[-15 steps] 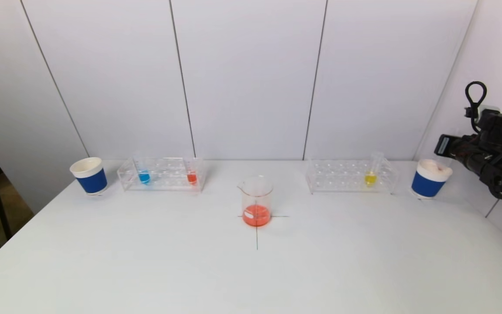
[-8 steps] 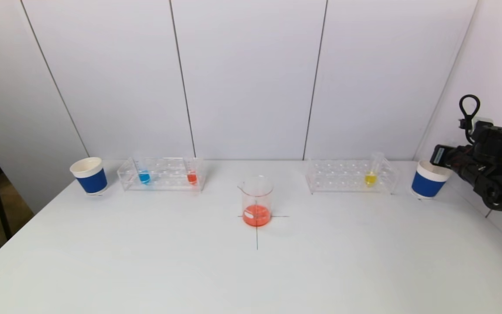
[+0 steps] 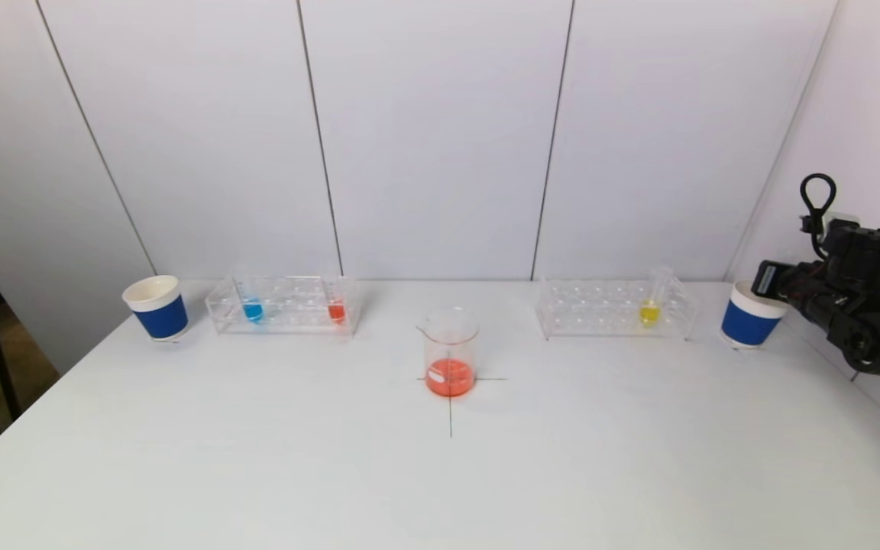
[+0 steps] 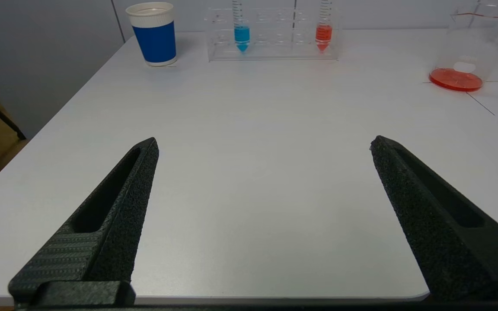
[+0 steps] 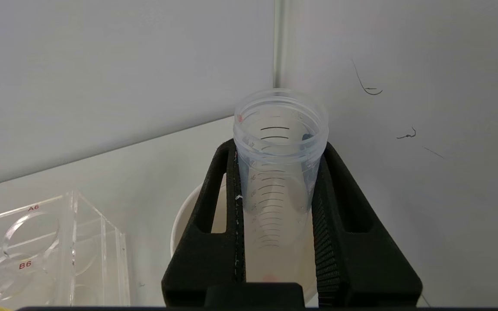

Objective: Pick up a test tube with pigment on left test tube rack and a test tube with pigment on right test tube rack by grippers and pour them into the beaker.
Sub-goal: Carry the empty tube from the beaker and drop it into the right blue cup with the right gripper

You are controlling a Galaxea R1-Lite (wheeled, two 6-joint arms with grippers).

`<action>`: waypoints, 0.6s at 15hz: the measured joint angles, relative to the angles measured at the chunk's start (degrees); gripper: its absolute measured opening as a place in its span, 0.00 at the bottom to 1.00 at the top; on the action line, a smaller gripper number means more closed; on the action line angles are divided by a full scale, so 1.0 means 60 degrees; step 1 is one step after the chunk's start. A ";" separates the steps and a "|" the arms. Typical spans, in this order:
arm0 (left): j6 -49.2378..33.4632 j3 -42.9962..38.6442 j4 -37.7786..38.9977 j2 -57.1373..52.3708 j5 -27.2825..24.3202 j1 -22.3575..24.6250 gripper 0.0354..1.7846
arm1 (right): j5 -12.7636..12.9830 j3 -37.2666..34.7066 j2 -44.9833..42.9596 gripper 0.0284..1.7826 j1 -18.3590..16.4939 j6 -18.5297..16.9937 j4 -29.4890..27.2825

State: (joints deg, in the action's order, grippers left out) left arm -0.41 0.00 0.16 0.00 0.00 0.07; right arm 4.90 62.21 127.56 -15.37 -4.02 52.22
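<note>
1. White wall panels stand behind a white table [image 3: 257, 458], and the beaker [image 3: 451, 353], with orange-red liquid in its bottom, sits on a cross mark at the middle.
2. Right of the beaker, past the right test tube rack [image 3: 614, 309] with its yellow tube [image 3: 650, 309], the right gripper [image 5: 275, 172] is clenched on an empty test tube [image 5: 280, 172] directly over the right paper cup [image 3: 745, 321].
3. The step in hand looks like dropping this spent tube into that cup. Centre the tube's tip inside the rim, lower it well in, then part the jaws slowly so it slides down rather than tipping the light cup.
4. Left of the beaker, the left test tube rack [image 3: 283, 305] holds a blue tube [image 3: 253, 308] and a red tube [image 3: 336, 308]; a left paper cup [image 3: 156, 307] stands beyond it.
5. The left gripper [image 4: 262, 147] hangs near the table's front edge, jaws spread wide and holding nothing.
</note>
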 joint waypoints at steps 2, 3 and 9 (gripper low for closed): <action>0.0000 0.0000 0.0000 0.0000 0.0000 0.0000 0.96 | 0.0004 0.0000 0.0004 0.27 0.0000 0.0000 0.0000; 0.0000 0.0000 0.0000 0.0000 0.0000 0.0000 0.96 | 0.0000 -0.0006 0.0004 0.27 0.0000 0.0000 0.0004; 0.0000 0.0000 0.0000 0.0000 0.0000 0.0000 0.96 | 0.0022 0.0004 0.0000 0.28 0.0000 -0.0004 0.0004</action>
State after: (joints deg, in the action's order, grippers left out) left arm -0.41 0.00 0.16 0.00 0.00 0.07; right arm 5.03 62.23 127.56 -15.37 -4.05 52.25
